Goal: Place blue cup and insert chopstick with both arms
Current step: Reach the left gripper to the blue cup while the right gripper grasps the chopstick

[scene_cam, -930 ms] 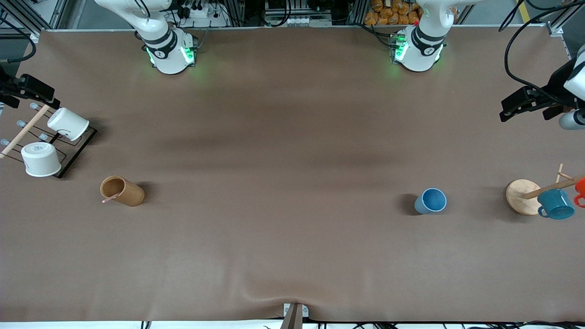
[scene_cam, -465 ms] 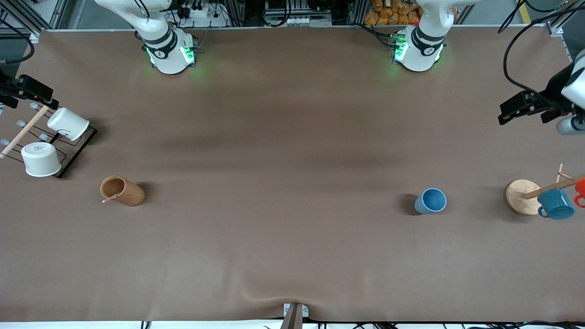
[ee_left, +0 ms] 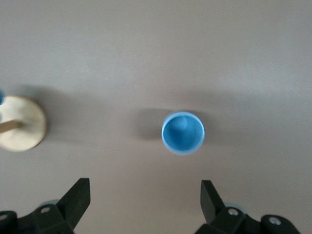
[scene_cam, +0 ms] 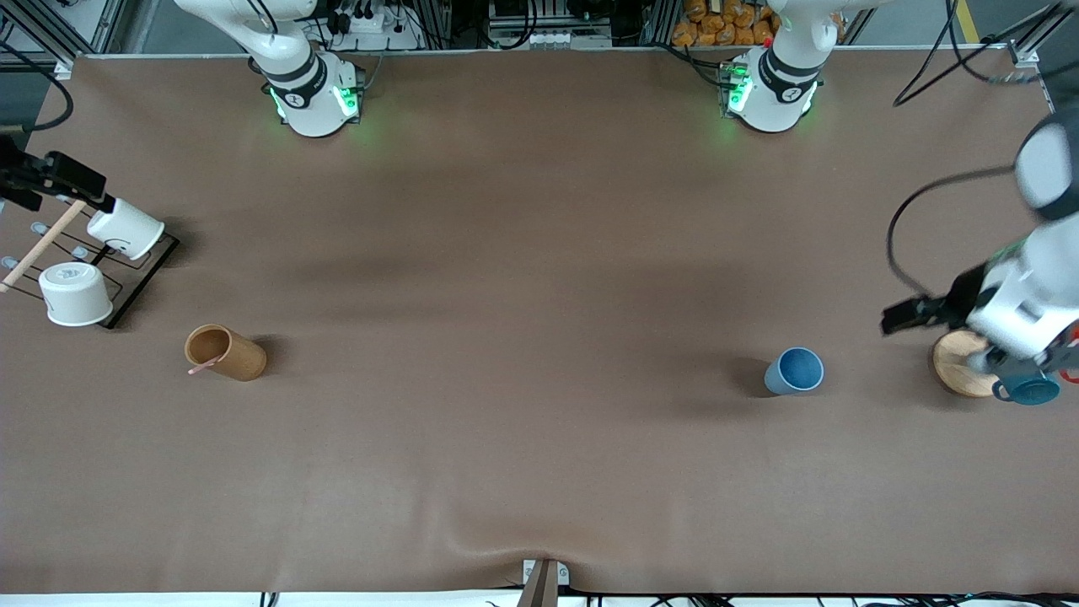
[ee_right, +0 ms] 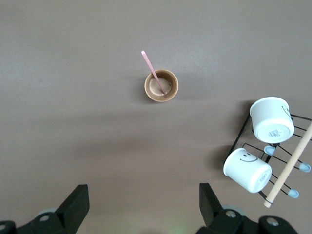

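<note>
Your left gripper (ee_left: pixel 144 204) – fingers wide apart – hangs near the blue cup (scene_cam: pixel 794 371); your right gripper (ee_right: pixel 144 207), wide too, waits.

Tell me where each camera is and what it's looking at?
Front view: high across the table, facing both arm bases; shows blue cup and wooden holder.
Left wrist view: looks down on the blue cup, open left gripper below.
Right wrist view: looks down on the chopstick in the holder, open right gripper below.

Bare table (scene_cam: pixel 539 337) all around blue cup (scene_cam: pixel 794 371)
</note>
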